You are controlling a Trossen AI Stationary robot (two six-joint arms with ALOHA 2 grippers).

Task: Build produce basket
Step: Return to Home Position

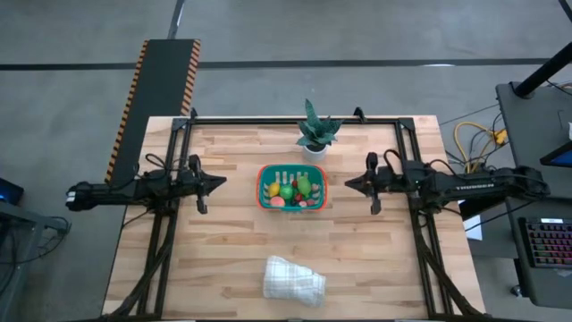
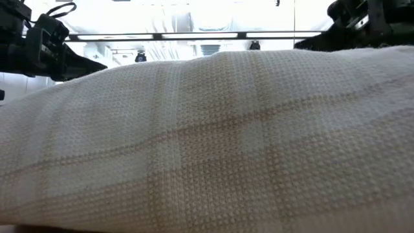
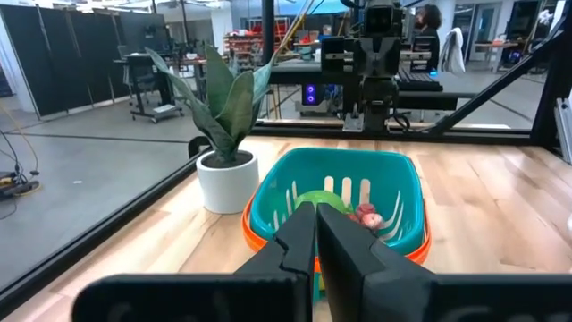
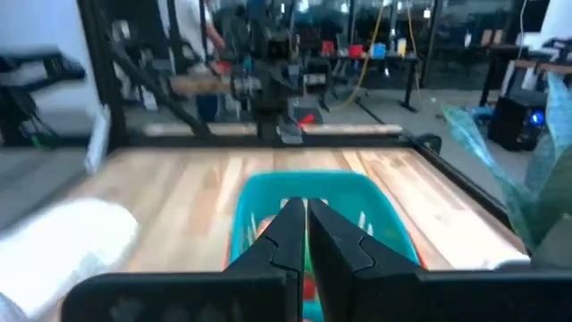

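The small rectangular teal plastic basket with an orange rim [image 1: 288, 170] stands mid-table on the pale wooden tabletop [image 1: 223, 250], with the small toy fruits and vegetables [image 1: 295, 190] inside. The left gripper [image 1: 222, 182] and the right gripper [image 1: 349, 183] flank it, each with its fingers closed together and empty.

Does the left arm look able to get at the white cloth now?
Probably yes: the cloth lies alone, with nothing standing between it and the left gripper, shut beside the basket.
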